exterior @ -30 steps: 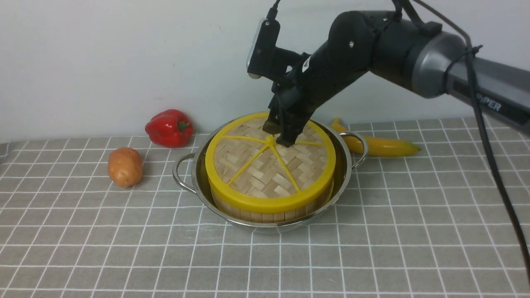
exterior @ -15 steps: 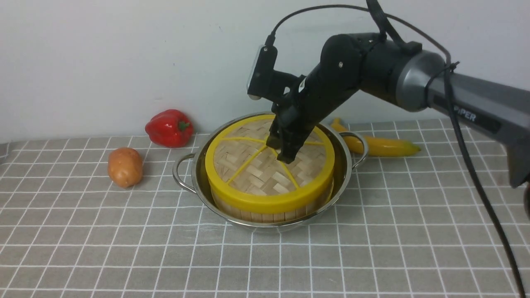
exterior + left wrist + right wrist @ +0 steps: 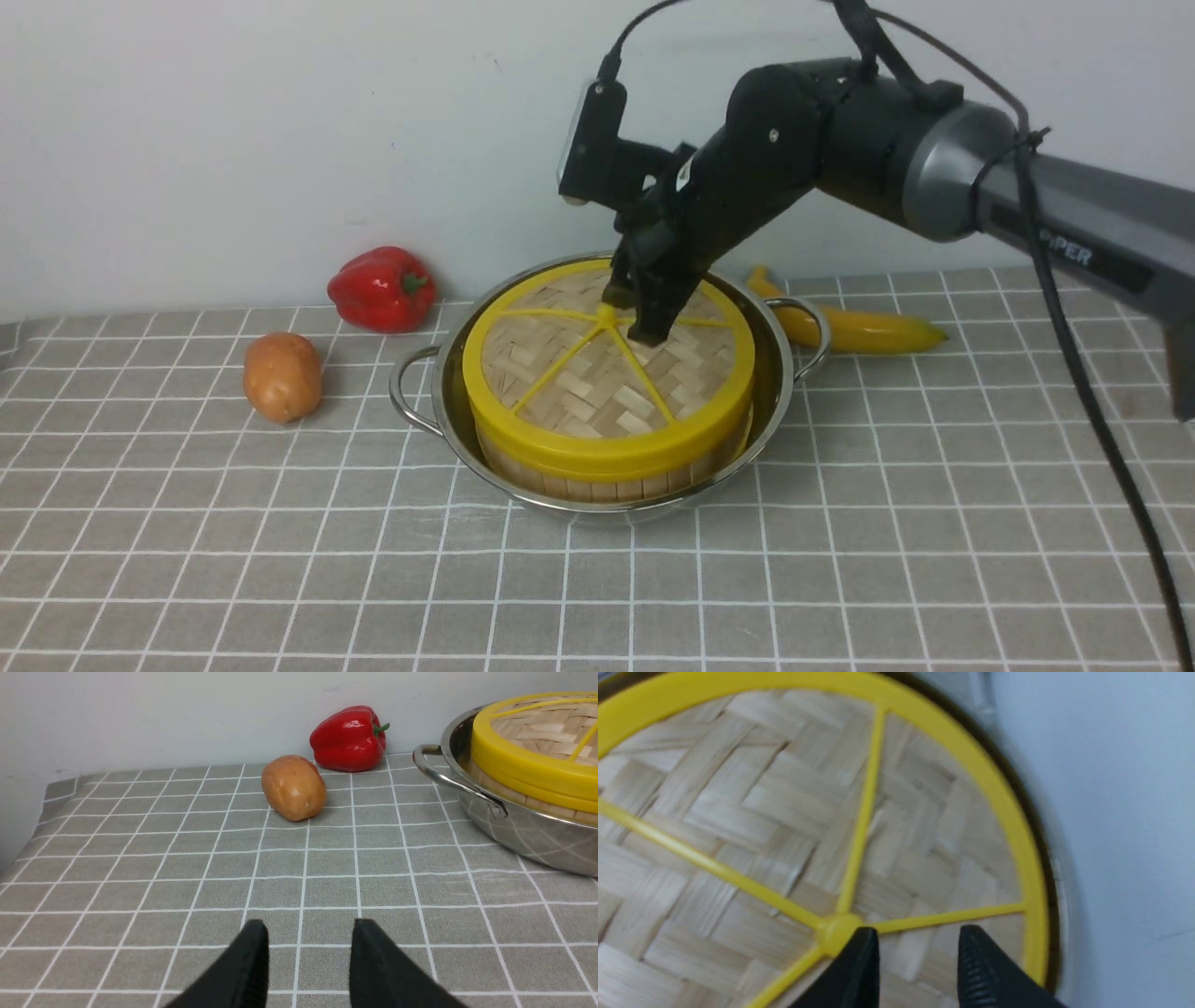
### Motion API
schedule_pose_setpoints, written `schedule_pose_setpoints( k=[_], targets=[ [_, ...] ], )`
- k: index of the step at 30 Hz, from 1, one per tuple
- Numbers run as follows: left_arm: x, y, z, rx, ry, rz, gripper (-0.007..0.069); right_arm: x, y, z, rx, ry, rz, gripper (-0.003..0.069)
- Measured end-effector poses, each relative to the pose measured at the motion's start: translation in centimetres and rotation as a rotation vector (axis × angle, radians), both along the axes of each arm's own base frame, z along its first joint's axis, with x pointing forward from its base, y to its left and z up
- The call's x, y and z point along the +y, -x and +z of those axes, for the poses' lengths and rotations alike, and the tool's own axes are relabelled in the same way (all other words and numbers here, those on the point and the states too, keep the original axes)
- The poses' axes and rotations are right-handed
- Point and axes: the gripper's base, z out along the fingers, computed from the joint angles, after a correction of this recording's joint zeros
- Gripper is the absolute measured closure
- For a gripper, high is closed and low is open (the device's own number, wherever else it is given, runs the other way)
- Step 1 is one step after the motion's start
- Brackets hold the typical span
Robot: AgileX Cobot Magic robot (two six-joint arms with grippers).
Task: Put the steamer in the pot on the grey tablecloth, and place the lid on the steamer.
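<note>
The shiny pot (image 3: pixel 780 373) stands on the grey tablecloth (image 3: pixel 840 560) with the bamboo steamer (image 3: pixel 597 485) inside it. The lid (image 3: pixel 597 392), a woven disc with a yellow rim and spokes, lies flat on the steamer and hides what is inside. My right gripper (image 3: pixel 630 317) hovers just over the lid's hub, tilted down. In the right wrist view its jaws (image 3: pixel 917 931) are open beside the hub, with nothing between them. My left gripper (image 3: pixel 310 926) is open and empty over bare cloth, left of the pot (image 3: pixel 523 835); its arm is outside the front view.
A red pepper (image 3: pixel 381 289) and a potato (image 3: pixel 282 376) lie left of the pot. A banana (image 3: pixel 854 327) lies behind its right handle. A pale wall closes the back of the table. The right arm's cable hangs down on the right.
The lid's far edge has dropped, so the lid now lies level on the steamer. My right gripper dipped toward the hub, then lifted a little. The left gripper has not moved.
</note>
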Motion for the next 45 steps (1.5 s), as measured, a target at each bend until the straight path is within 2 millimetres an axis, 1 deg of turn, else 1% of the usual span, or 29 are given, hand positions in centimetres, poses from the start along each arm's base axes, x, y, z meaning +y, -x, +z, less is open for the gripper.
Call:
schedule_pose_setpoints(
  k=[4,8,9,10,12,13,14,15,16,17,19,22,26,28,32,36,37,39,40,41,42,44,45],
  targets=[
    [0.0,0.0,0.0,0.0,0.0,0.0,0.0382,-0.7,1.1,4.5,-0.072,-0.07,-0.03,0.0391],
    [0.0,0.0,0.0,0.0,0.0,0.0,0.0382,-1.7,2.9,8.4,-0.073,-0.136,-0.078,0.0405],
    [0.0,0.0,0.0,0.0,0.0,0.0,0.0382,-2.0,3.3,9.2,-0.065,-0.152,-0.092,0.0419],
    [0.0,0.0,0.0,0.0,0.0,0.0,0.0382,-2.0,3.4,9.3,-0.064,-0.154,-0.095,0.0424],
    [0.0,0.0,0.0,0.0,0.0,0.0,0.0382,-2.4,4.1,10.5,-0.051,-0.181,-0.122,0.0465],
    [0.0,0.0,0.0,0.0,0.0,0.0,0.0382,-2.7,4.5,11.3,-0.045,-0.199,-0.138,0.0502],
    [0.0,0.0,0.0,0.0,0.0,0.0,0.0382,-3.2,5.3,12.7,-0.05,-0.227,-0.16,0.0578],
    [0.0,0.0,0.0,0.0,0.0,0.0,0.0382,-3.4,5.5,13.1,-0.054,-0.235,-0.166,0.0599],
    [0.0,0.0,0.0,0.0,0.0,0.0,0.0382,-3.7,6.0,14.0,-0.064,-0.253,-0.176,0.0634],
    [0.0,0.0,0.0,0.0,0.0,0.0,0.0382,-4.3,6.9,15.6,-0.081,-0.29,-0.199,0.0666],
    [0.0,0.0,0.0,0.0,0.0,0.0,0.0382,-5.1,8.3,17.9,-0.107,-0.348,-0.221,0.0673],
    [0.0,0.0,0.0,0.0,0.0,0.0,0.0382,-6.4,10.4,20.7,-0.121,-0.441,-0.256,0.0674],
    [0.0,0.0,0.0,0.0,0.0,0.0,0.0382,-7.2,12.0,22.7,-0.108,-0.532,-0.283,0.0671],
    [0.0,0.0,0.0,0.0,0.0,0.0,0.0382,-7.3,12.4,23.1,-0.096,-0.56,-0.283,0.0666],
    [0.0,0.0,0.0,0.0,0.0,0.0,0.0382,-7.1,12.5,23.1,-0.063,-0.582,-0.287,0.066],
    [0.0,0.0,0.0,0.0,0.0,0.0,0.0382,-7.6,12.6,22.0,0.007,-0.524,-0.335,0.065],
    [0.0,0.0,0.0,0.0,0.0,0.0,0.0382,-8.3,12.5,21.1,0.025,-0.497,-0.369,0.0648],
    [0.0,0.0,0.0,0.0,0.0,0.0,0.0382,-9.2,12.8,20.1,0.05,-0.479,-0.406,0.0643],
    [0.0,0.0,0.0,0.0,0.0,0.0,0.0382,-10.2,13.2,19.3,0.066,-0.473,-0.447,0.0639],
    [0.0,0.0,0.0,0.0,0.0,0.0,0.0382,-12.1,14.6,18.5,0.071,-0.494,-0.505,0.0632],
    [0.0,0.0,0.0,0.0,0.0,0.0,0.0382,-12.5,14.7,17.7,0.084,-0.483,-0.524,0.0631],
    [0.0,0.0,0.0,0.0,0.0,0.0,0.0382,-16.4,17.9,15.0,0.069,-0.541,-0.647,0.0618],
    [0.0,0.0,0.0,0.0,0.0,0.0,0.0382,-17.8,19.4,13.8,0.057,-0.561,-0.688,0.0614]
  ],
)
